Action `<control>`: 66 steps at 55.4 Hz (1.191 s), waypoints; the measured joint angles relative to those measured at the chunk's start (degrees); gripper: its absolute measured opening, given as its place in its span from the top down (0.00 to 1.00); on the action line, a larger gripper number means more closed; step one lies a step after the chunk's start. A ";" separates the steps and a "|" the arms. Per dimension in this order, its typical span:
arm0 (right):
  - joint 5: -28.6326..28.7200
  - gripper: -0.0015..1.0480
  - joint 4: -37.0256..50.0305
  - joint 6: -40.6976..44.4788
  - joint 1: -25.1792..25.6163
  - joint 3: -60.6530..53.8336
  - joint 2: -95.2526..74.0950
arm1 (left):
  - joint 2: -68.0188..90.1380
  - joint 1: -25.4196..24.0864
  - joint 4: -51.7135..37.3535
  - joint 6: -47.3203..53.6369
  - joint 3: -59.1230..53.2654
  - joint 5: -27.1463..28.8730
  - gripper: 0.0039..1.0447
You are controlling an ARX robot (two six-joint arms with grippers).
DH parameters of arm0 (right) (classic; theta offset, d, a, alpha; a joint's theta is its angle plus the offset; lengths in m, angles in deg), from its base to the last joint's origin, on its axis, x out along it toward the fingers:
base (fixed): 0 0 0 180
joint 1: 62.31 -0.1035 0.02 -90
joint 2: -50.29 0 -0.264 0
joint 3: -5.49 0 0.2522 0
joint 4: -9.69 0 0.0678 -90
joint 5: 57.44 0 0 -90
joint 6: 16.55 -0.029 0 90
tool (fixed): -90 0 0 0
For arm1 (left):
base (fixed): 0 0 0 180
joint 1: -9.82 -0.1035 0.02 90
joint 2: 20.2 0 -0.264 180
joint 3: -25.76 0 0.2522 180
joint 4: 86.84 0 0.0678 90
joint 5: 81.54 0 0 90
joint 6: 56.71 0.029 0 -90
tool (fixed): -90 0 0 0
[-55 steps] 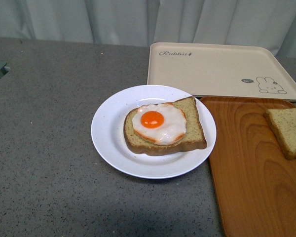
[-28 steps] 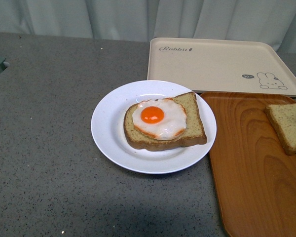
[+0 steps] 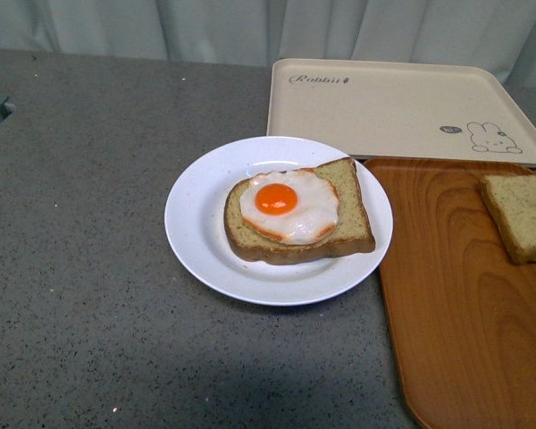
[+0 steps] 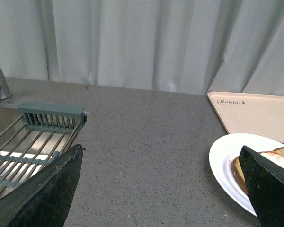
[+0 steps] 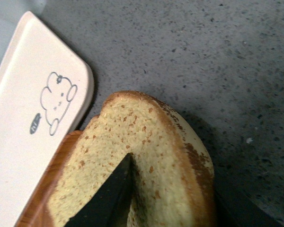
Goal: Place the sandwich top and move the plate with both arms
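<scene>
Open sandwich awaits its lid: the egg slice (image 3: 299, 223) sits on the plate (image 3: 192, 223) mid-desk (image 3: 80, 268). The plate's right rim is just beside the wood tray (image 3: 464, 322), and the cream tray (image 3: 402, 107) lies behind.

Your sandwich top (image 3: 521, 214) lies at the wood tray's far right side, well apart from the plate, so the first step looks not yet done. In the right wrist view your right pincer (image 5: 168, 189) is at that slice, one dark finger (image 5: 111, 196) across its face. Whether it grips the bread or merely straddles it, you cannot tell from here.

Your left pincer (image 4: 161, 149) hangs spread wide and empty above the desk, between a drying rack (image 4: 42, 127) and the plate. It is likely staged there to take that side once the top is on. Neither arm shows in the front view.

Carry the slice level and centre it over the egg; a soft slice may sag or drag the egg askew.
</scene>
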 joint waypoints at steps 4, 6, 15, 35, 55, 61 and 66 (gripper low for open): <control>1.53 0.83 1.01 -0.17 0.04 0.28 1.20 | 0.00 0.00 0.00 0.00 0.00 0.00 0.06; 2.32 0.87 1.46 -0.15 -0.04 0.42 1.99 | 0.00 0.00 0.00 0.00 0.00 0.00 0.06; 5.55 0.97 3.80 2.49 -2.78 0.74 6.75 | 0.00 0.00 0.00 0.00 0.00 0.00 0.06; 4.52 0.97 4.63 4.61 -19.12 2.62 16.35 | 0.00 0.00 0.00 0.00 0.00 0.00 0.06; -1.81 0.97 3.08 6.47 -38.38 6.84 8.17 | 0.00 0.00 0.00 0.00 0.00 0.00 0.06; -2.56 0.97 3.58 6.91 -39.98 7.17 6.36 | 0.00 0.00 0.00 0.00 0.00 0.00 0.06; -3.06 0.97 4.28 7.32 -40.02 7.06 5.20 | 0.00 0.00 0.00 0.00 0.00 0.00 0.06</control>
